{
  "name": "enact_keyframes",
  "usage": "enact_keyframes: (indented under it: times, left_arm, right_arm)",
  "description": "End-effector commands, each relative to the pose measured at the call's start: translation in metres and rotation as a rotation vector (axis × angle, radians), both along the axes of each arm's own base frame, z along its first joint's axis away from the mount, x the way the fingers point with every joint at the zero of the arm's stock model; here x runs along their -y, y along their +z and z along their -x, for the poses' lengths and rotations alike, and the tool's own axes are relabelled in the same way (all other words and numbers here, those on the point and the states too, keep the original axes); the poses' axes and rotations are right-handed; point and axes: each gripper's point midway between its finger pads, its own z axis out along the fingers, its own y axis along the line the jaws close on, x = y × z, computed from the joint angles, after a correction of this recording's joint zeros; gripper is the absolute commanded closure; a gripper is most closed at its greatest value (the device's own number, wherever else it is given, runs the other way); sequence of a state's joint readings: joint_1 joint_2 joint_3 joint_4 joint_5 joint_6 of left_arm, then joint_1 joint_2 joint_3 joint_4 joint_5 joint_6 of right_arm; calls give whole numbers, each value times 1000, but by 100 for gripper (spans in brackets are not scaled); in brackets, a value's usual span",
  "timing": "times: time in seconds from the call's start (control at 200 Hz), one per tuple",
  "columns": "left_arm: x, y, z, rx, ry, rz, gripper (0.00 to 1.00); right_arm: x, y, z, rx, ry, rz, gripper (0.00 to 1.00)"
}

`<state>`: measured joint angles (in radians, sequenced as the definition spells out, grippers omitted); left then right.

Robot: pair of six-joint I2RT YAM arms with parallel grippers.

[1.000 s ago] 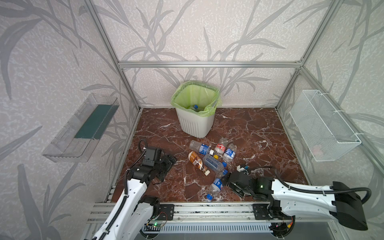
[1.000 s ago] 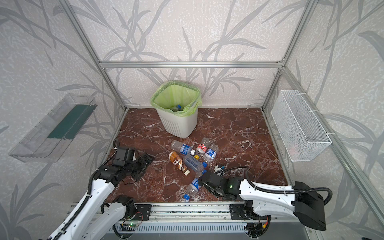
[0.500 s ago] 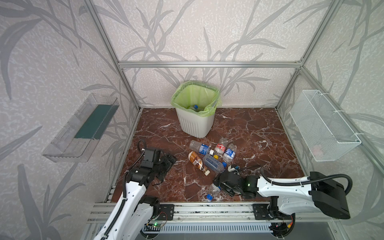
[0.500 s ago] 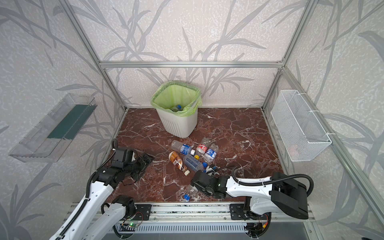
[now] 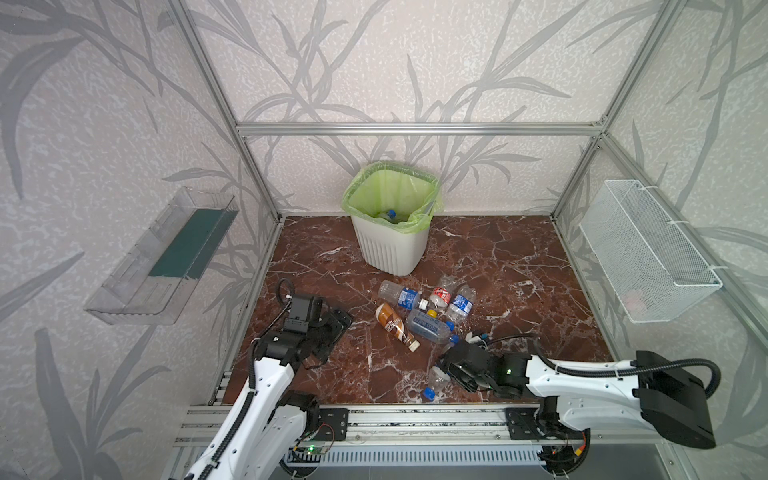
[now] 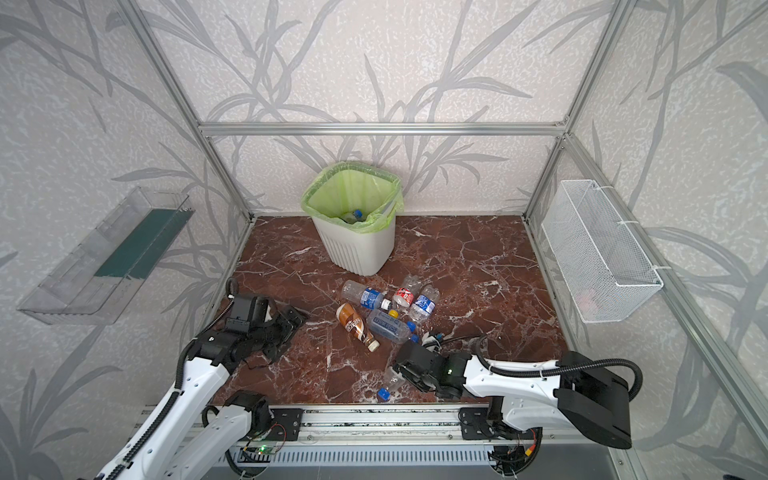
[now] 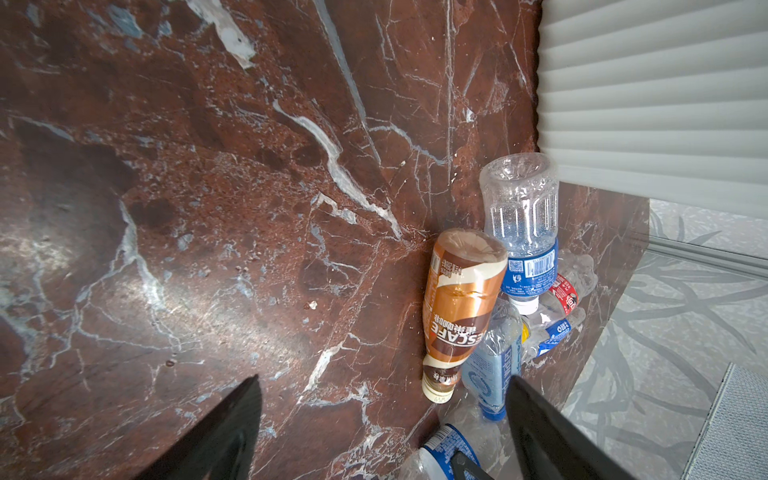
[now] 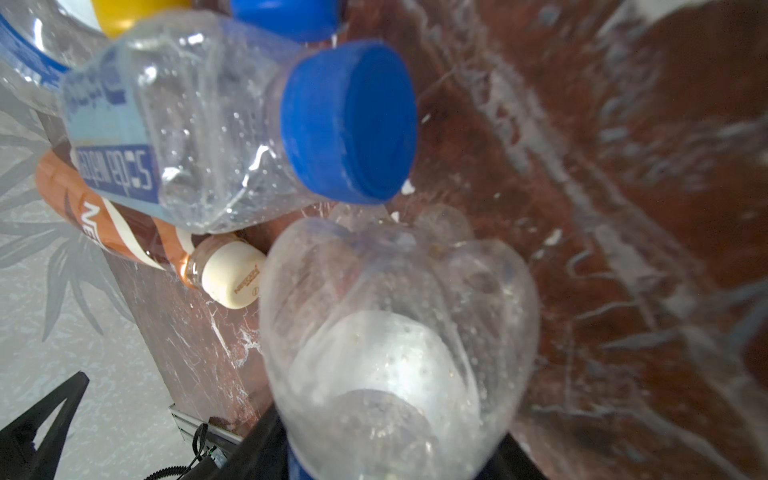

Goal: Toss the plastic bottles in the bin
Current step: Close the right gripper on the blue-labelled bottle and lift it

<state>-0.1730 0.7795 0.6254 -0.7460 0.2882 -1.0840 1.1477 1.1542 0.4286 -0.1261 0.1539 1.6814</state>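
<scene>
— A corner of somebody's home, is it?
— No, a robot test cell in a lab. Look past the left gripper (image 5: 338, 326): an aluminium frame (image 5: 415, 129) boxes everything in, and the leaf-print wallpaper (image 5: 415, 62) is only panels set into it.
— And the marble floor (image 5: 498, 270) beneath the right gripper (image 5: 446, 370)?
— It stops at a metal rail (image 5: 415, 417) behind both grippers, where the arms are mounted. A bare circuit board (image 5: 311, 446) with a green light sits below that, and black cable (image 5: 673, 363) loops off the right arm.
</scene>
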Motion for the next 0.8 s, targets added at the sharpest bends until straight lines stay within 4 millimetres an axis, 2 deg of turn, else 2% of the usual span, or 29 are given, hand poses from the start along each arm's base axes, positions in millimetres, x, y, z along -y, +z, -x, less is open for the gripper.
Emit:
enact_keyframes:
  times: [0.0,0.16,0.3,0.5,0.525,0.675,0.72,0.795]
  left_arm:
    - [-1,0,-4,7,5,-2,9]
    - [-3,-1,-4,1,11,-10,9]
    - [-4,-3,-5,-5,13,-16,9]
    - [-5,-3,-6,-4,19,-18,9]
    - [-5,-3,-6,-6,21,-18,9]
    - [-5,-3,-6,-10,25,-19,9]
    - [-6,-2,-6,-11,26,-20,9]
    - [-6,0,-6,-11,29,-25,9]
  right_arm:
    - [32,-3,-3,21,-63,77,43]
    - [57,5,-5,54,-96,110,44]
    - [72,12,-9,87,-101,118,43]
    - [72,31,-18,167,-45,109,43]
    - [76,34,-24,176,-65,108,43]
    - [70,64,-43,269,-25,77,42]
    - [66,79,-52,307,-10,60,42]
    - [58,119,-74,394,11,19,42]
